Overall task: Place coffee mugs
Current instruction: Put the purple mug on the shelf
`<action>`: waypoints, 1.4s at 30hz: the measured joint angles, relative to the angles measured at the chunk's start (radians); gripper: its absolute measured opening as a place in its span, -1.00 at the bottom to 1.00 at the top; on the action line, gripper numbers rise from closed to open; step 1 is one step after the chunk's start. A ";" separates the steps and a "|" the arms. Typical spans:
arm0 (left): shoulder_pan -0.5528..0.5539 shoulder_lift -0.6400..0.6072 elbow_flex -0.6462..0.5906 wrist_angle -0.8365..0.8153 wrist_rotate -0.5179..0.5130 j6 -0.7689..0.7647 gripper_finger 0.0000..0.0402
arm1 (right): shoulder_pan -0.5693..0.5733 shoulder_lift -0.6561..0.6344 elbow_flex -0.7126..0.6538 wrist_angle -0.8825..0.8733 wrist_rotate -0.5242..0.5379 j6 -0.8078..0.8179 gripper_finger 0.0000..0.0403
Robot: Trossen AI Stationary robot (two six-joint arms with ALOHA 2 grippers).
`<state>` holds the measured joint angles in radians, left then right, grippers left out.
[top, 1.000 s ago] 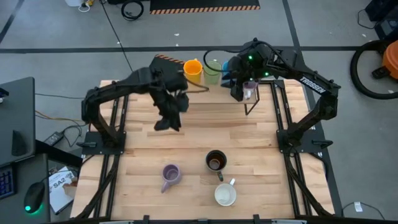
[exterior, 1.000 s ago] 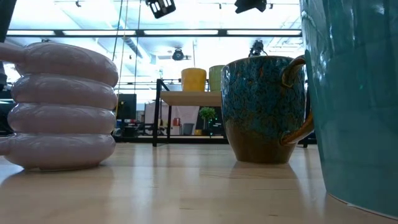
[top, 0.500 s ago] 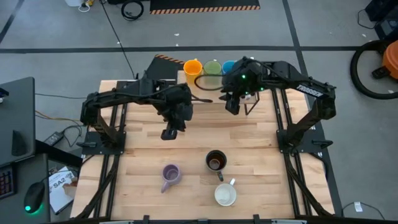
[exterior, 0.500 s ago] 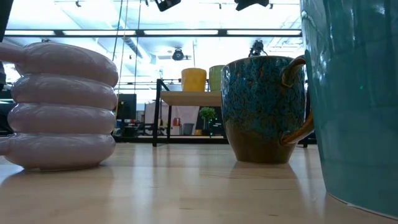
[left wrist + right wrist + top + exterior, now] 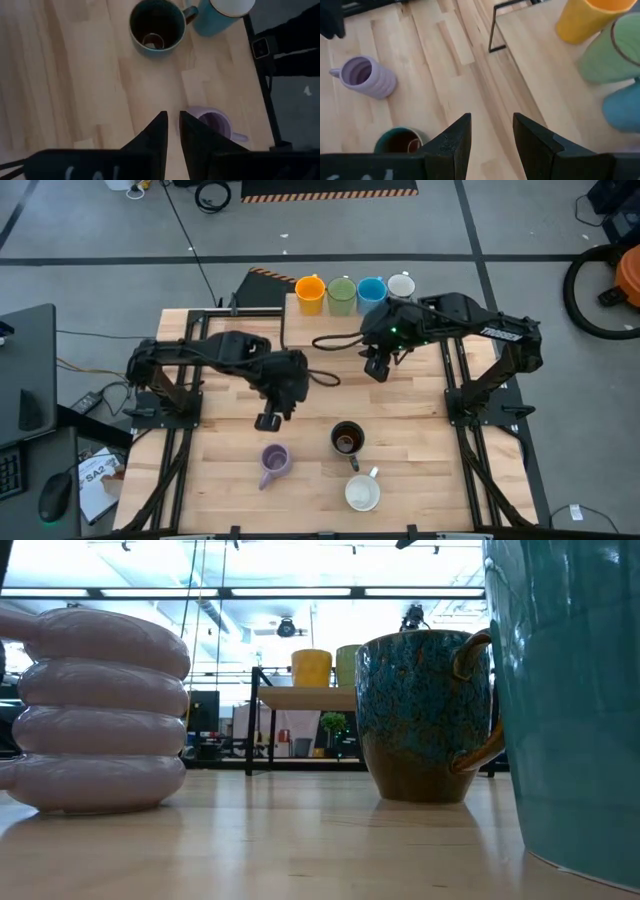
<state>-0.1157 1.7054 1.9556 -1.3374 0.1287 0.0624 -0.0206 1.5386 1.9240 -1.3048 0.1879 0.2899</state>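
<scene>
Four mugs stand in a row on a raised shelf point(image 5: 330, 325) at the far edge: orange point(image 5: 309, 293), green point(image 5: 342, 293), blue point(image 5: 371, 290) and a pale one point(image 5: 401, 284). Three rest on their bases on the table: a ribbed lilac mug point(image 5: 274, 461), a dark brown-and-teal mug point(image 5: 347, 438), and one that is white inside and teal outside point(image 5: 362, 493). My left gripper point(image 5: 268, 420) hangs above the table just far of the lilac mug point(image 5: 215, 125), with a narrow gap between its fingers. My right gripper point(image 5: 377, 368) hovers open near the shelf's front edge, holding nothing.
The shelf has a black metal frame with thin legs point(image 5: 492, 35) near my right gripper. Bare wood lies between the shelf and the three table mugs. In the low view, the lilac mug point(image 5: 95, 710), dark mug point(image 5: 420, 715) and teal mug point(image 5: 570, 700) stand close to the near edge.
My left gripper has swung from mid-table toward the near edge and lower, ending close to the lilac mug. My right gripper has drawn back from the shelf toward the near side. The other lilac mug that was beside its fingers now stands on the shelf in front of the pale mug.
</scene>
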 joint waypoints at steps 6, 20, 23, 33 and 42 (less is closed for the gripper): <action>-0.084 0.000 0.000 0.005 -0.126 -0.130 -0.74 | 0.032 -0.011 0.000 -0.110 0.006 0.006 -0.25; -0.311 0.002 -0.343 0.293 -0.231 -0.726 -0.74 | 0.149 -0.102 0.000 -0.165 0.050 0.068 -0.25; -0.375 0.002 -0.359 0.312 -0.312 -0.931 -0.74 | 0.209 -0.117 0.000 -0.164 0.055 0.070 -0.25; -0.564 0.003 -0.360 0.203 -0.447 -1.573 -0.74 | 0.320 -0.117 0.000 -0.132 0.078 0.073 -0.25; -0.666 0.009 -0.350 0.181 -0.431 -1.840 -0.77 | 0.358 -0.117 0.000 -0.095 0.083 0.070 -0.25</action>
<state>-0.7819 1.7148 1.6058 -1.1568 -0.3027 -1.7772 0.3375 1.4212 1.9240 -1.3997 0.2711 0.3599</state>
